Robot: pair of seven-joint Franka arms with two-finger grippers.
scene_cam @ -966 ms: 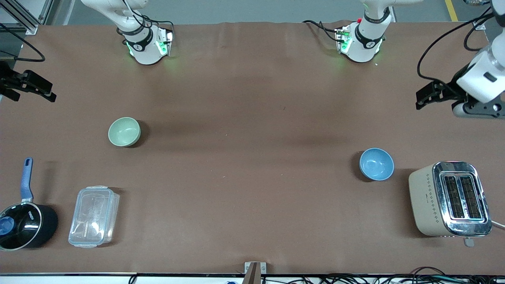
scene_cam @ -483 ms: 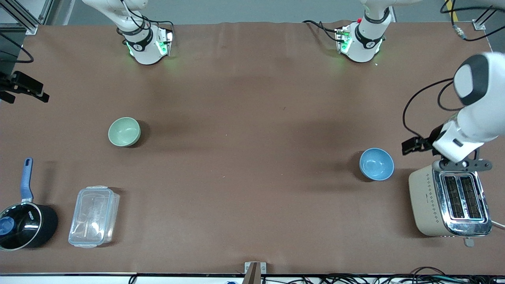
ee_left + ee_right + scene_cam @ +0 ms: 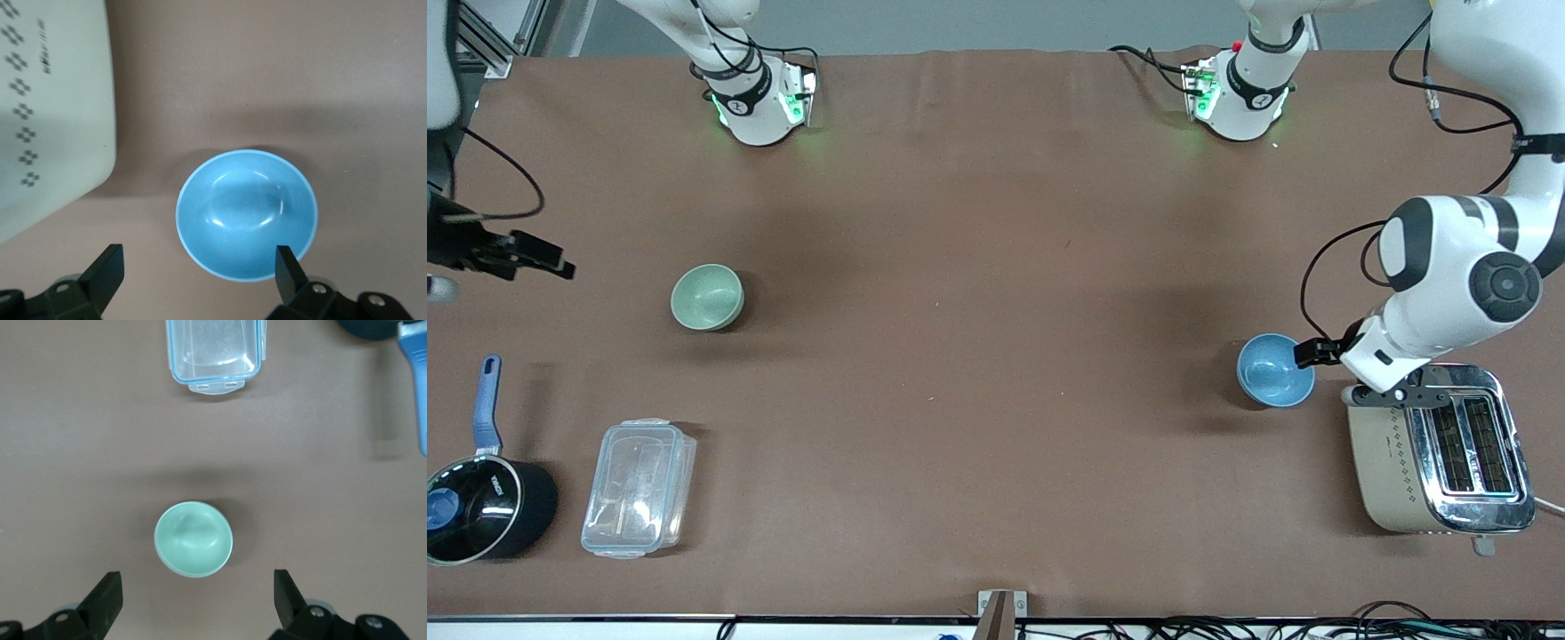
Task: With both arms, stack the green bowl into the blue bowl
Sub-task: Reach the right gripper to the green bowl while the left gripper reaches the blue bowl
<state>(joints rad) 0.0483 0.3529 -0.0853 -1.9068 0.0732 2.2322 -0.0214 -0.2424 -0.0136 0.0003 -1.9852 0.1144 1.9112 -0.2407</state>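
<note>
The green bowl sits upright and empty toward the right arm's end of the table. It also shows in the right wrist view. The blue bowl sits upright and empty beside the toaster and shows in the left wrist view. My left gripper hovers open and empty over the blue bowl's toaster-side rim; in its own view one finger overlaps that rim. My right gripper hovers open and empty over bare table beside the green bowl, clear of it.
A beige toaster stands close to the blue bowl and under the left arm's wrist. A clear lidded container and a black saucepan with a blue handle lie nearer the front camera than the green bowl.
The left arm has swung down from the table's end to the blue bowl's rim by the toaster. The right gripper has moved a little toward the green bowl. The bowls have not moved.
</note>
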